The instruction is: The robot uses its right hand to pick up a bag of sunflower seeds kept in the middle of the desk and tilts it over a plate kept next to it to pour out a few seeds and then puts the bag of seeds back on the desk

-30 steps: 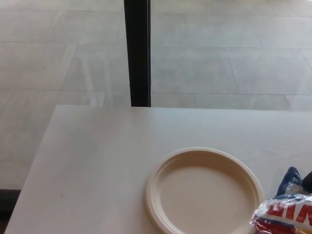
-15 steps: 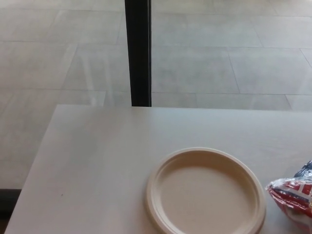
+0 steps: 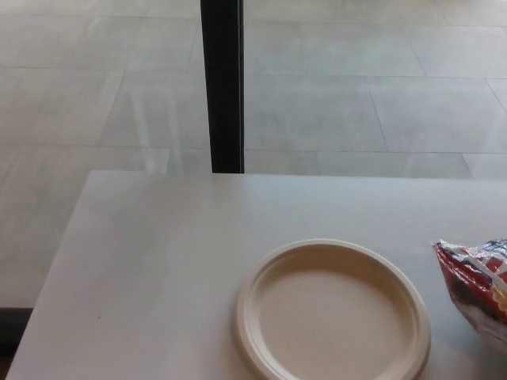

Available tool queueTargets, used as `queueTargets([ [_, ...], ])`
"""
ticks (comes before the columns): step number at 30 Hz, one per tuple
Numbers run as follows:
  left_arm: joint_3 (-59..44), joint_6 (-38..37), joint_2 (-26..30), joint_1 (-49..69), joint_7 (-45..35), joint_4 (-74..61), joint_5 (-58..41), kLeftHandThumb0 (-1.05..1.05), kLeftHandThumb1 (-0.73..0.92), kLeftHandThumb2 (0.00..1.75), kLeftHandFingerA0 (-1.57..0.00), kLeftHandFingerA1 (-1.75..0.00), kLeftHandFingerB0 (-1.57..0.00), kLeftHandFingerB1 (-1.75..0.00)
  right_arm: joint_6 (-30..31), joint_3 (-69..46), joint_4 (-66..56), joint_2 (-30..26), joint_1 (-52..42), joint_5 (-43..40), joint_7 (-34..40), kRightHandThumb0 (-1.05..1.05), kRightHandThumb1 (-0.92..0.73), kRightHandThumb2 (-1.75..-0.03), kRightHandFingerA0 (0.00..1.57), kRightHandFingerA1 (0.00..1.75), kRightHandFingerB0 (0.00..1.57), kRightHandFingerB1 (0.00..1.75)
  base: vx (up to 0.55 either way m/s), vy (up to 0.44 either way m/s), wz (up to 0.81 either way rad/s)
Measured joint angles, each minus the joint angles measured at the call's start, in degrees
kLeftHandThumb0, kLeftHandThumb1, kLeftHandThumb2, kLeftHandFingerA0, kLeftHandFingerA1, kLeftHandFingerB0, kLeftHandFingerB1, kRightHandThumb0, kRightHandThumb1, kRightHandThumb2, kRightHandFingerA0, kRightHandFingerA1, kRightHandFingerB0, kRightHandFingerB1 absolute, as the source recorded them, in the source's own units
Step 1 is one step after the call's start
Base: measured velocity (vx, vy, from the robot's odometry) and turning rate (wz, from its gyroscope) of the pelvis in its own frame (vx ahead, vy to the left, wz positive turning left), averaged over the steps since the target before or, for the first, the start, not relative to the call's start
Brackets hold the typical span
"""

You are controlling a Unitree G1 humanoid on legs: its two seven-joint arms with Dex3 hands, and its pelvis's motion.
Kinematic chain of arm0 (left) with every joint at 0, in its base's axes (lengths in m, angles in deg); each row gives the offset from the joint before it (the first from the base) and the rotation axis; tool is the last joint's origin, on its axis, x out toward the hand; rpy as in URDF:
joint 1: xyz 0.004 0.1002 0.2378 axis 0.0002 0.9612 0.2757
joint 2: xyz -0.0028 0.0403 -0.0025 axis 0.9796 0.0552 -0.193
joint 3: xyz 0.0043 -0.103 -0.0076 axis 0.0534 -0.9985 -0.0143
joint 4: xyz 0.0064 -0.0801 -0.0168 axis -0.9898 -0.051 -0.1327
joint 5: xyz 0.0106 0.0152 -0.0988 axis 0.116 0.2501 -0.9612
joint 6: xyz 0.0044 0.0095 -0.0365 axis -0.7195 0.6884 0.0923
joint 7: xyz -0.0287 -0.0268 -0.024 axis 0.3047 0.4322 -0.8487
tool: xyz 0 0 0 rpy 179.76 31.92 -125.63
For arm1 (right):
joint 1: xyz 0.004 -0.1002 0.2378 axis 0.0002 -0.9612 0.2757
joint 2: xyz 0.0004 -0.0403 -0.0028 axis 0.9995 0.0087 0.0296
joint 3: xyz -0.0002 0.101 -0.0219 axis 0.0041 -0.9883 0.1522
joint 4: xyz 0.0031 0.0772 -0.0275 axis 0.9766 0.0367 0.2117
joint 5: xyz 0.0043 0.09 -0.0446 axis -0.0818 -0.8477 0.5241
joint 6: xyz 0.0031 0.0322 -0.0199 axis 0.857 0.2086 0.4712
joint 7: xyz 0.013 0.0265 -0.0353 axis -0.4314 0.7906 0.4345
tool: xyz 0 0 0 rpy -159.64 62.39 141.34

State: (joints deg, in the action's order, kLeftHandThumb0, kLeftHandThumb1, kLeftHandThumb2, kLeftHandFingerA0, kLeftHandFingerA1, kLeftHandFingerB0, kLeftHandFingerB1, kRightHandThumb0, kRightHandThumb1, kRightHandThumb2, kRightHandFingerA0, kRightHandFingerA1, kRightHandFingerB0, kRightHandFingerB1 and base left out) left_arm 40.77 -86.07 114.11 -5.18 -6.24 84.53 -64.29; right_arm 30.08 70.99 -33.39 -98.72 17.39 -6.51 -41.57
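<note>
Nearest me: plate (image 3: 333, 313), pale cream, round, raised rim, lying flat on the white tabletop (image 3: 158, 269). Bowl of the plate is bare; no seeds that I can make out.

Just right of the plate: bag of seeds (image 3: 478, 283), red and white crinkled film with a touch of blue at its top, cut off by the frame edge. Its near corner sits beside the plate's rim, not over the bowl. Whether it rests on the tabletop or is lifted, I cannot tell.

My right hand is out of frame, so I cannot say whether it grips the bag. Left hand also out of frame.

Risk, as I judge it: if the bag tips from here, its mouth is off to the side of the plate, so seeds would scatter on the tabletop. Slick film could also slide in a loose grip.

Writing: print on the bag is too crumpled and cropped to read.

Farther: tabletop's far edge, then a dark upright post (image 3: 223, 83) and grey tiled floor (image 3: 356, 95).
</note>
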Motion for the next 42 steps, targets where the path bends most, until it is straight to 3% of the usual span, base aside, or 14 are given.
queueTargets([
  [6,0.01,0.00,0.00,0.12,-0.01,0.01,0.00,-0.78,0.78,0.64,-0.53,-0.57,-0.42,-0.41,4.14,-1.35,-2.81,2.86,0.94,-2.15,-0.94,-0.33,-0.83,-0.94,0.92,1.75,0.59,1.75,0.00,0.000,0.00],
  [9,0.02,0.00,0.00,0.20,-0.02,0.01,0.00,-0.83,0.66,1.05,-0.51,-0.65,-0.38,-0.52,6.85,-1.44,-4.82,4.29,1.46,-3.00,-1.40,-0.28,-0.78,-1.01,0.92,1.75,0.66,1.75,0.00,0.000,0.00],
  [16,0.03,0.00,0.00,0.38,-0.06,0.02,0.01,-0.81,0.78,0.64,-0.52,-0.56,-0.43,-0.40,12.48,-0.05,-7.91,5.74,3.43,-3.19,-1.78,-0.24,-0.60,-1.01,0.96,1.75,0.70,1.61,0.00,0.000,0.00],
  [18,0.04,-0.01,0.01,0.51,-0.10,0.02,0.01,-0.81,0.77,0.63,-0.51,-0.57,-0.43,-0.40,14.04,1.10,-9.11,5.73,4.14,-2.86,-1.78,-0.34,-0.46,-1.15,1.20,1.39,0.98,1.24,0.00,0.000,0.00],
  [19,0.03,-0.01,0.02,0.62,-0.17,0.02,0.01,-0.80,0.77,0.63,-0.51,-0.57,-0.44,-0.41,14.95,2.18,-9.78,5.65,4.55,-2.31,-1.74,-0.28,-0.62,-0.89,0.83,1.75,0.55,1.05,0.00,0.000,0.00],
  [23,0.04,-0.01,0.02,0.58,-0.49,0.02,0.00,-0.79,0.77,0.63,-0.53,-0.57,-0.44,-0.40,17.16,7.94,-10.99,4.11,6.14,1.03,-1.36,-0.35,-0.73,-0.69,0.78,1.67,0.47,0.54,0.00,0.000,0.00],
  [24,0.04,-0.01,0.02,0.54,-0.55,0.02,0.00,-0.80,0.77,0.63,-0.53,-0.57,-0.45,-0.40,17.76,9.63,-11.07,3.49,6.62,2.16,-1.28,-0.32,-0.69,-0.70,0.80,1.69,0.54,0.66,0.00,0.000,0.00],
  [25,0.04,-0.01,0.02,0.51,-0.57,0.02,0.00,-0.79,0.77,0.63,-0.53,-0.57,-0.45,-0.40,18.06,10.53,-11.08,3.20,6.87,2.79,-1.25,-0.37,-0.73,-0.76,0.86,1.75,0.69,1.51,0.00,0.000,0.00],
  [30,0.03,-0.01,0.02,0.34,-0.67,0.03,0.00,-0.77,0.59,1.02,-0.50,-0.65,-0.40,-0.53,19.56,16.62,-11.04,0.34,8.88,6.83,-1.20,-0.38,-0.71,-0.72,0.87,1.70,0.70,1.15,0.00,0.000,0.00],
  [31,0.03,0.00,0.02,0.20,-0.70,0.03,0.00,-0.80,0.76,0.63,-0.54,-0.56,-0.47,-0.39,19.83,18.33,-11.03,-0.76,9.53,7.98,-1.20,-0.38,-0.69,-0.74,0.85,1.68,0.73,1.07,0.00,0.000,0.00],
  [35,0.06,0.00,0.03,-0.11,-0.75,0.05,0.01,-0.82,0.76,0.63,-0.52,-0.54,-0.44,-0.38,20.42,22.70,-11.04,-4.07,11.76,11.25,-1.21,-0.43,-0.74,-0.70,0.86,1.64,0.67,0.72,0.00,0.000,0.00],
  [39,0.12,-0.01,0.08,-0.24,-0.87,0.07,0.02,-0.81,0.77,0.63,-0.52,-0.53,-0.43,-0.38,20.65,26.65,-11.19,-7.52,14.09,14.55,-1.25,-0.42,-0.71,-0.66,0.87,1.73,0.74,1.20,0.00,0.000,0.00],
  [40,0.14,-0.01,0.12,-0.25,-0.90,0.09,0.02,-0.81,0.77,0.63,-0.53,-0.53,-0.44,-0.37,20.65,27.59,-11.26,-8.34,14.67,15.36,-1.26,-0.46,-0.53,-0.99,1.15,1.33,0.79,1.02,0.00,0.000,0.00],
  [42,0.16,0.00,0.22,-0.26,-0.95,0.13,0.02,-0.80,0.76,0.63,-0.51,-0.54,-0.43,-0.37,20.65,29.09,-11.40,-9.75,15.62,16.82,-1.29,-0.44,-0.70,-0.68,0.89,1.72,0.74,0.92,0.00,0.000,0.00],
])
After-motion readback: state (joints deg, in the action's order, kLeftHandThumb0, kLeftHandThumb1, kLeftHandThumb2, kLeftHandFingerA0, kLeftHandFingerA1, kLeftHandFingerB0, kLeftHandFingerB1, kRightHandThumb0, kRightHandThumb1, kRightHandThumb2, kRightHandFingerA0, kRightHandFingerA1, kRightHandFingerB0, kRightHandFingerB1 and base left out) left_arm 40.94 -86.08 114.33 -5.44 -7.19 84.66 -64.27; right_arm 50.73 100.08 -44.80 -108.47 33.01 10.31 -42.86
